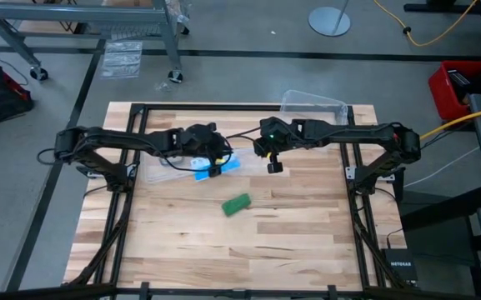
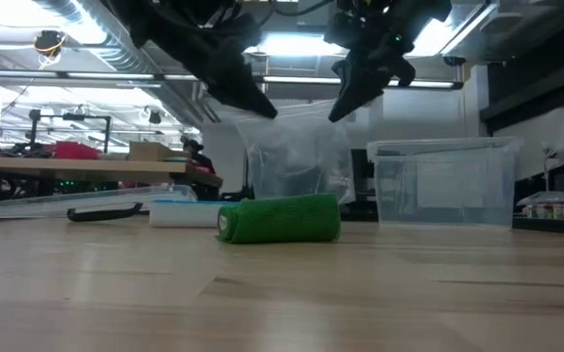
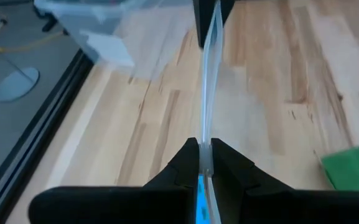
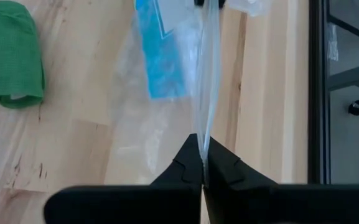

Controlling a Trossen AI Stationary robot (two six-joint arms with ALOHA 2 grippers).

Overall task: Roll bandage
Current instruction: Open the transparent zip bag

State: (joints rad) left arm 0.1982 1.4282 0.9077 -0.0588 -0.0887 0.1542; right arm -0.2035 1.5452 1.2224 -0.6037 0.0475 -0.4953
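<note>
Left gripper (image 3: 205, 163): jaws closed on one edge of a clear plastic bag (image 2: 296, 147), held up above the table's middle.
Right gripper (image 4: 203, 163): jaws pinched on the opposite edge of the same bag; the film is stretched taut between the two grippers.
Bag contents: something blue and white (image 4: 160, 53) is seen through the film, apparently the pill organizer; whether it sits inside or under the bag cannot be told.
Bandage (image 1: 236, 204): lying on the table (image 1: 307, 242) already rolled into a green cylinder, at about 6 o'clock from the grippers, well apart, touched by neither.
Clear box (image 2: 445, 183): standing at the table's 1 o'clock edge.
Step in hand: rolling judged finished; the bag is being handled instead.
Next move: the bag would likely need opening or setting down before the roll is fetched.
</note>
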